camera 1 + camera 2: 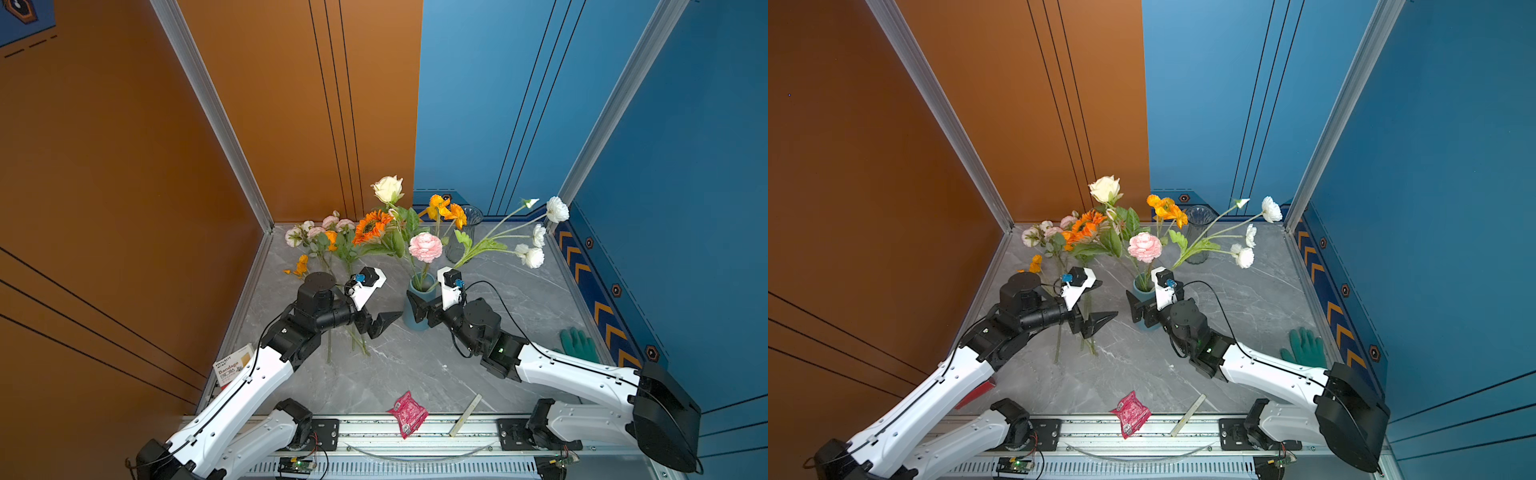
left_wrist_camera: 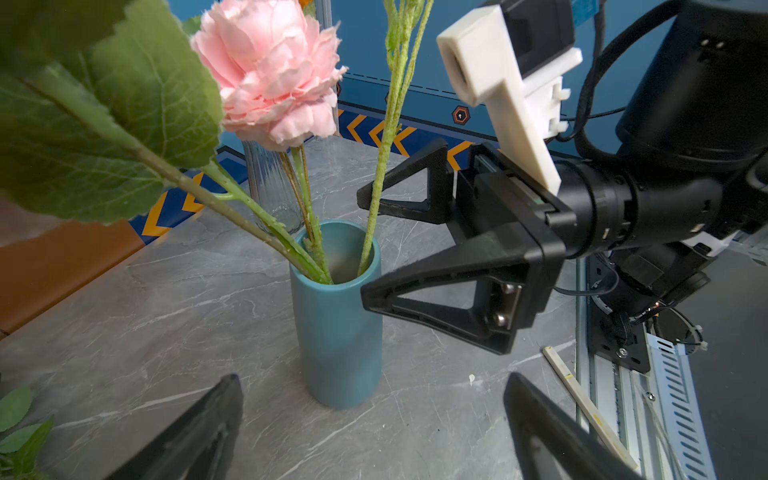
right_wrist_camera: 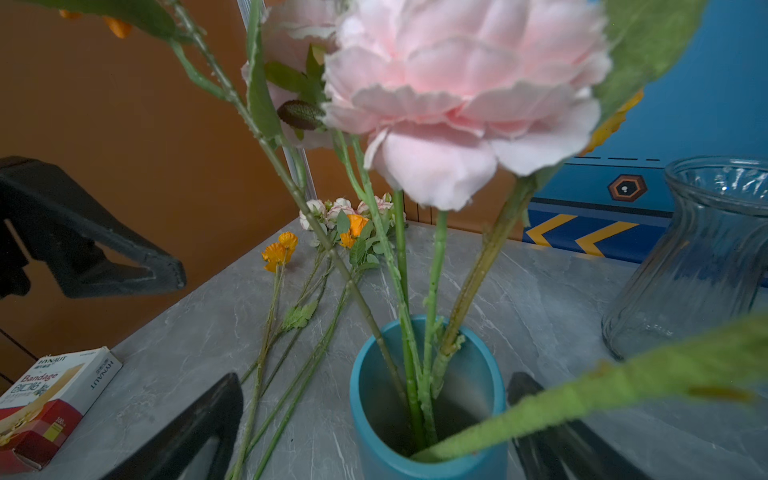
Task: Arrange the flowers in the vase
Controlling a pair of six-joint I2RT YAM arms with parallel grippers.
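Teal vase (image 2: pixel 336 324) upright mid-desk (image 2: pixel 124 332). Several stems stand in it: pink ruffled bloom (image 1: pixel 424 246) above the rim, white spray (image 1: pixel 536 245) leaning out to the right. Right tool (image 2: pixel 361 245) spread wide, jaws either side of the vase rim, pinching nothing. Left tool (image 2: pixel 372 381) also spread, empty, just beside the vase. Loose flowers (image 1: pixel 328 245) lie on the desk at far left. Glass vase (image 1: pixel 465 232) stands behind

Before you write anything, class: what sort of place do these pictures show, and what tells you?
Probably a robotics test cell: a left arm and right arm mounted on an aluminium rail, an orange wall and blue wall, flowers staged in a teal vase.
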